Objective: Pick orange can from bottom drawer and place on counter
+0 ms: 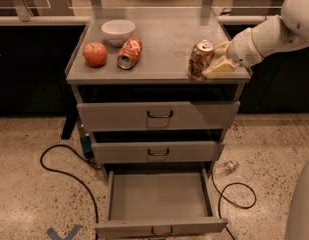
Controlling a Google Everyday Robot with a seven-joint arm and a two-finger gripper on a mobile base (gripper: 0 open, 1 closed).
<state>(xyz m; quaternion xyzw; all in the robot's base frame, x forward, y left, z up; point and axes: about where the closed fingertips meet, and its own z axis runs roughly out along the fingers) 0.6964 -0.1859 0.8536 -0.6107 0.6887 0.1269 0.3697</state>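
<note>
The orange can (200, 59), brownish with a silver lid, stands slightly tilted on the front right part of the counter (169, 39). My gripper (210, 60) reaches in from the right and is shut on the can, one pale finger (222, 48) behind it and one in front. The can's base is at the counter surface, close to the front edge. The bottom drawer (156, 196) is pulled wide open below and holds nothing.
A red apple (94, 54), a dented red-and-white can (129, 53) on its side and a white bowl (118, 31) are at the counter's left. The two upper drawers stand slightly ajar. Black cables (69, 176) and a plastic bottle (225, 168) lie on the floor.
</note>
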